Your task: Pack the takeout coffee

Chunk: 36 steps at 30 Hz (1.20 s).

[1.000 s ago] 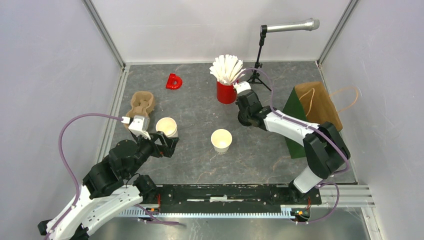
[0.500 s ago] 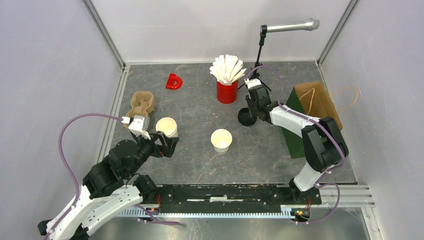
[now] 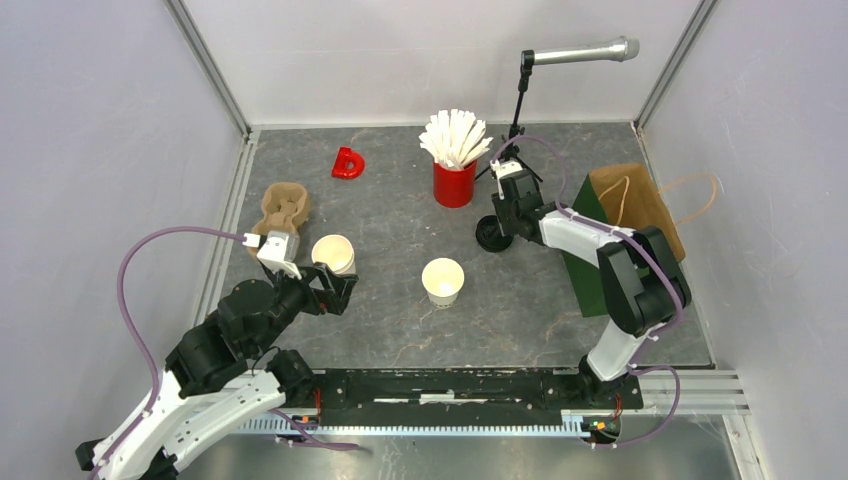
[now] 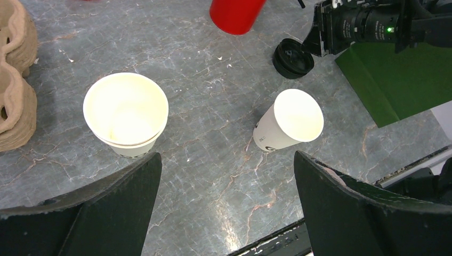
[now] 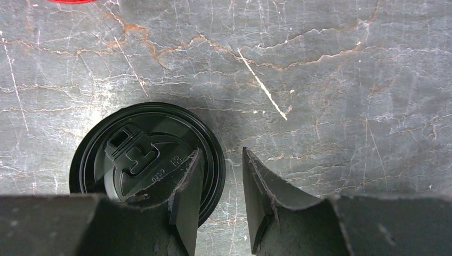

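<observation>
Shifting away from the red cup (image 3: 454,185), right claw (image 5: 221,156) hangs narrowly parted over the black lid (image 5: 144,144); left claw (image 4: 226,158) stays wide.

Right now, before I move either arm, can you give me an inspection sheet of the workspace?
Surface: grey marbled tabletop, no spill seen.
Job's things: left white paper cup and centre white paper cup upright, unlidded; one round black plastic lid flat on the table.
Clutter: red cup of white sticks, brown pulp carrier, red D-shaped piece, green and brown paper bag, microphone stand.
Grippers: left gripper open, empty, by the left cup; right gripper open, one finger over the lid's rim.
Cables: purple cables loop over both arms; no snag seen.
Surroundings: white walls, metal frame posts.
</observation>
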Each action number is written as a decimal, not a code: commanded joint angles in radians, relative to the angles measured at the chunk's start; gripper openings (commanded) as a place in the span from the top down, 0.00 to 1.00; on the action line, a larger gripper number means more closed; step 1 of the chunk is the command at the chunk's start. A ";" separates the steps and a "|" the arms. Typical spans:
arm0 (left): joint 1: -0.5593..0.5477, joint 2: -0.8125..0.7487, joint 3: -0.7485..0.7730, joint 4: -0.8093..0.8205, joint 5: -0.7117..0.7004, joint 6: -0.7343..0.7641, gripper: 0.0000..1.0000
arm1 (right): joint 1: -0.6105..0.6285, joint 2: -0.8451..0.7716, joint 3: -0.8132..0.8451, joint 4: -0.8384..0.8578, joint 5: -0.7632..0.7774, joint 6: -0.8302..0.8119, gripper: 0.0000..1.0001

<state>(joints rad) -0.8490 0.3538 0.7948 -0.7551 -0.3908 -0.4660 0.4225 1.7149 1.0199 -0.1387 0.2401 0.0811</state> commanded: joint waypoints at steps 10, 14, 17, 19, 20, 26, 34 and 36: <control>-0.004 0.016 0.001 0.016 -0.010 -0.014 0.00 | -0.019 0.022 0.014 0.025 -0.033 0.004 0.65; -0.004 0.016 0.001 0.016 -0.010 -0.014 0.00 | -0.022 0.022 0.012 0.025 -0.038 0.005 0.66; -0.004 0.016 0.002 0.016 -0.010 -0.016 0.00 | -0.024 0.022 0.011 0.024 -0.040 0.005 0.67; -0.004 0.017 0.002 0.016 -0.010 -0.015 0.00 | -0.024 0.022 0.009 0.024 -0.042 0.006 0.67; -0.004 0.017 0.002 0.016 -0.010 -0.015 0.00 | -0.024 0.023 0.010 0.025 -0.045 0.005 0.67; -0.004 0.015 0.002 0.017 -0.011 -0.014 0.00 | -0.025 0.034 0.013 0.025 -0.048 0.008 0.69; -0.004 0.013 0.000 0.016 -0.013 -0.014 0.00 | -0.025 0.040 0.023 0.018 -0.040 0.004 0.75; -0.004 0.013 0.002 0.016 -0.013 -0.015 0.00 | -0.026 0.032 0.023 0.015 -0.036 0.005 0.76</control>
<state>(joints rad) -0.8490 0.3618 0.7948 -0.7551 -0.3908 -0.4660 0.4030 1.7508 1.0199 -0.1387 0.1993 0.0837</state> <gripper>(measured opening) 0.994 0.249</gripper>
